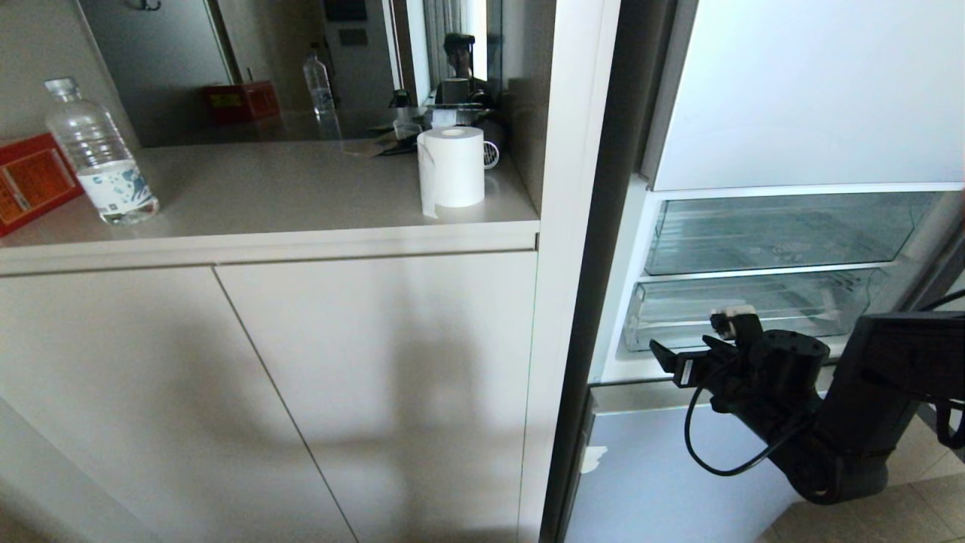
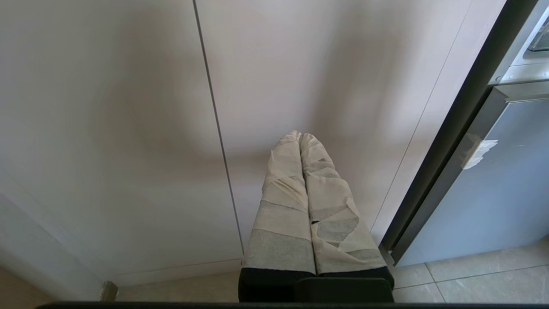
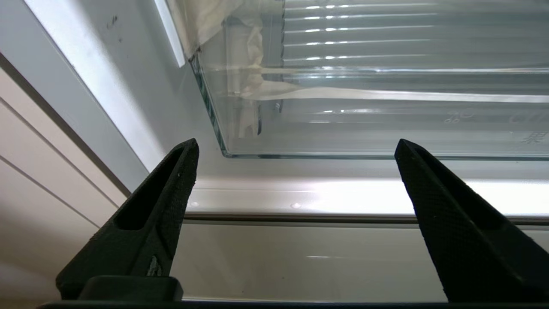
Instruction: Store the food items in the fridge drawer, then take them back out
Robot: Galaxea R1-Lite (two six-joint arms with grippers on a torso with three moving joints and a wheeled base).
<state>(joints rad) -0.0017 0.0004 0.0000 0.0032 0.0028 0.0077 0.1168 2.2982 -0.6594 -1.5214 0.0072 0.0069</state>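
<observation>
1. Nearest the camera, lower right: right gripper (image 1: 697, 354) at the foot of the open fridge compartment, just in front of the lower clear drawer (image 1: 754, 309). Jaws spread wide, nothing between them; right wrist view shows both fingers (image 3: 167, 201) well apart with only the fridge sill and drawer front beyond.
2. Left gripper (image 2: 300, 171) parked low before the cabinet doors (image 1: 264, 392), left of the fridge. Taped fingers pressed together, holding nothing.
3. Drawer: pushed in, ribbed bottom, whitish tape patch (image 3: 240, 56) at its left front corner. A second clear drawer (image 1: 784, 230) sits above it. No food visible in either from these views.
4. Far left, counter (image 1: 301, 196): water bottle (image 1: 98, 154), red box (image 1: 30, 181); paper roll (image 1: 451, 166) at the counter's right end. Food item: not in view anywhere.
5. Judgement: step in hand looks like work on the drawer front, either just let go or about to be gripped; which one cannot be settled.
6. Next move, if pulling open: bring fingers onto the thick front lip, close, draw straight out. Clear plastic may slip; seat the grip squarely.
</observation>
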